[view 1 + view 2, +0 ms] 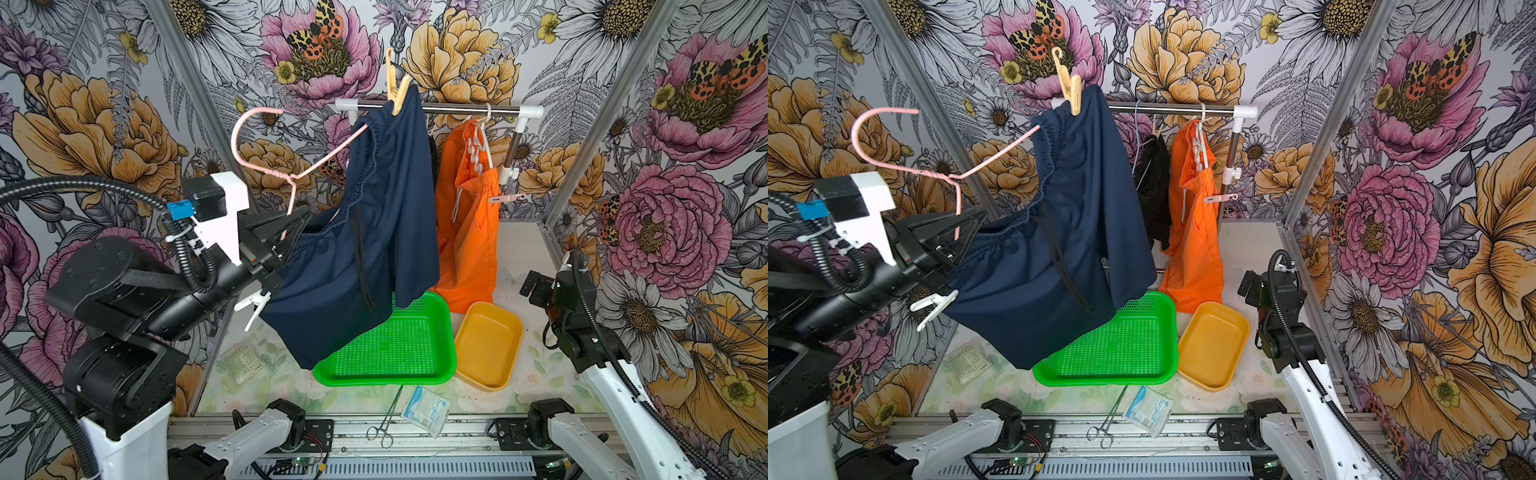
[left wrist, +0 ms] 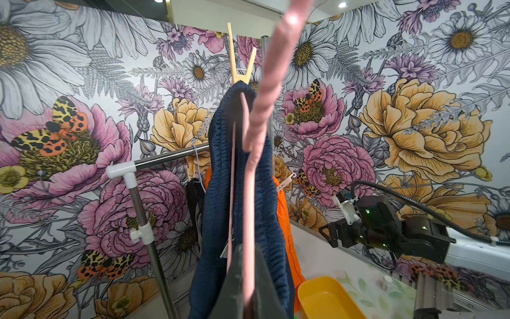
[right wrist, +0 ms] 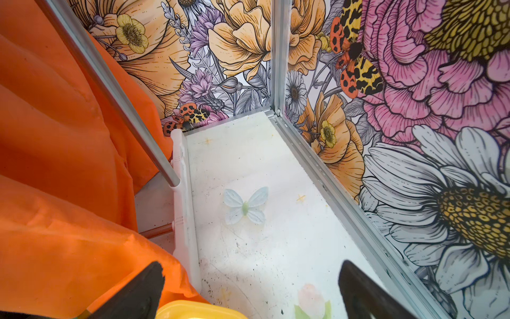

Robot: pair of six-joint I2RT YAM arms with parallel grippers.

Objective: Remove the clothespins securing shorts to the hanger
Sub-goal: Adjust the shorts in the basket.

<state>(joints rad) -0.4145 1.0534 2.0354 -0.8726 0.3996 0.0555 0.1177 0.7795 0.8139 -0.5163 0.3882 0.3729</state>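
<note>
Navy shorts (image 1: 374,216) hang from a pink hanger (image 1: 328,153) that is off the rail (image 1: 457,109) and tilted, its hook to the left in both top views; the left gripper (image 1: 297,220) is clamped tight on the hanger's wire by the waistband, and the left wrist view shows the wire pinched between its fingers (image 2: 266,284); a yellow pin (image 1: 400,97) bites the top corner of the waistband, handles up; a white pin (image 1: 257,302) clips the shorts' edge just below the left gripper; the hem droops over a green basket (image 1: 382,380), which sits beside a yellow tub (image 1: 480,381); black shorts (image 1: 1154,187) and orange shorts (image 1: 469,232) hang on the rail, with a pink pin (image 1: 505,198) on the orange pair; the right gripper (image 3: 251,265), low beside the orange shorts, has its fingers wide apart and is empty.
</note>
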